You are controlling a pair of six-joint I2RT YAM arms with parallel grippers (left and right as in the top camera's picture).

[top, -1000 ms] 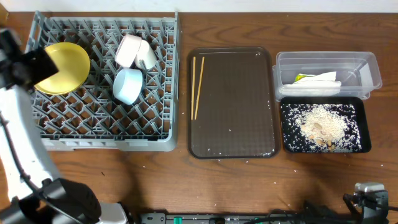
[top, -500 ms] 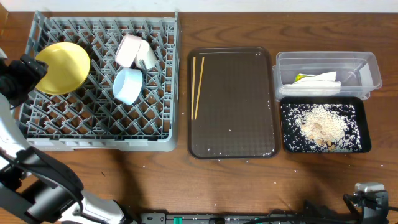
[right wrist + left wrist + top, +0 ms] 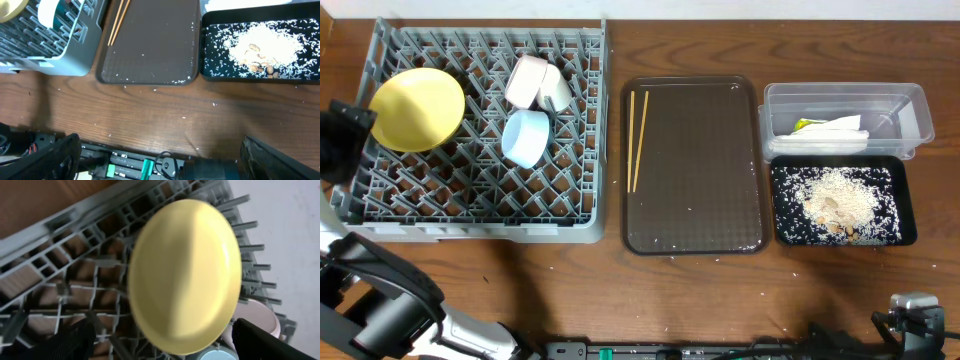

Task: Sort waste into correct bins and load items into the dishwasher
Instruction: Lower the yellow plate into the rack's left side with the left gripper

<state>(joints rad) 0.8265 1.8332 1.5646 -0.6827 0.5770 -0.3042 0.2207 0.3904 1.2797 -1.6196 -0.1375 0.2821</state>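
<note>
1. Grey dish rack (image 3: pixel 470 200) is noted at left; yellow plate (image 3: pixel 417 108) is leaned among its pegs, with white bowl (image 3: pixel 527 80), white cup (image 3: pixel 558 90) and light blue bowl (image 3: pixel 526 137) alongside.
2. Brown tray (image 3: pixel 710 170) is found at centre, with two chopsticks (image 3: pixel 638 140) laid on it.
3. Napkin (image 3: pixel 830 128) is seen in the clear tub (image 3: pixel 915 115), rice crumbs (image 3: pixel 835 195) in the black tray (image 3: pixel 785 232).
4. Left gripper (image 3: pixel 162 330) and right gripper (image 3: pixel 160 145) are spread wide, empty.

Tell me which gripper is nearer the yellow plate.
Left. The left gripper hangs at the rack's left edge, right beside the yellow plate. The right gripper sits far off at the table's near edge, in front of the black tray.
</note>
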